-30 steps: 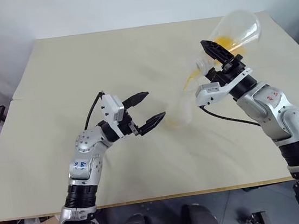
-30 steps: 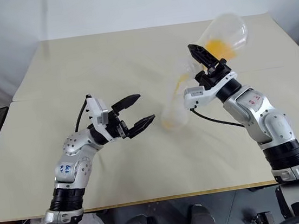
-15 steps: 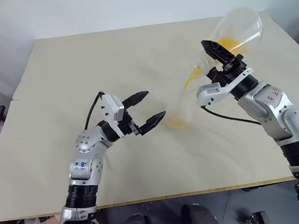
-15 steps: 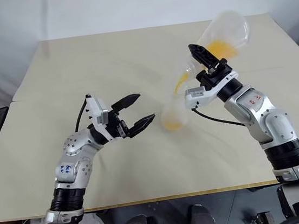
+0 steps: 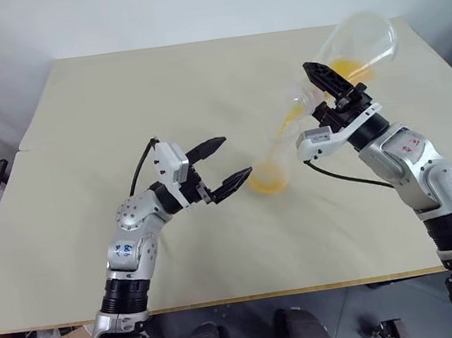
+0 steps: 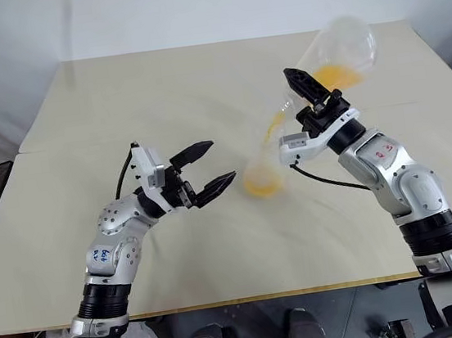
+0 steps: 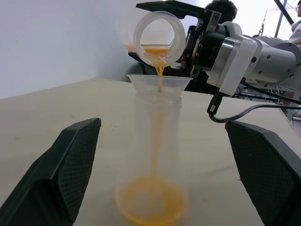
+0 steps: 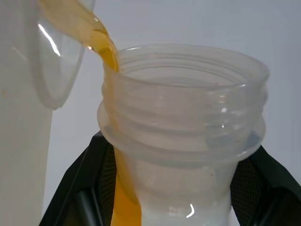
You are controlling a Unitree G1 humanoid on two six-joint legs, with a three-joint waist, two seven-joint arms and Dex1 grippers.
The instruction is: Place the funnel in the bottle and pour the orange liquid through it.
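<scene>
Fingers of the right gripper clamped on the neck of a tilted clear pouring vessel; left gripper spread wide, empty, just beside the bottle. Funnel already seated in the bottle's neck. Orange liquid streaming through it, pooling in the base; some remains in the vessel. Table beneath. Pouring underway, unfinished.
</scene>
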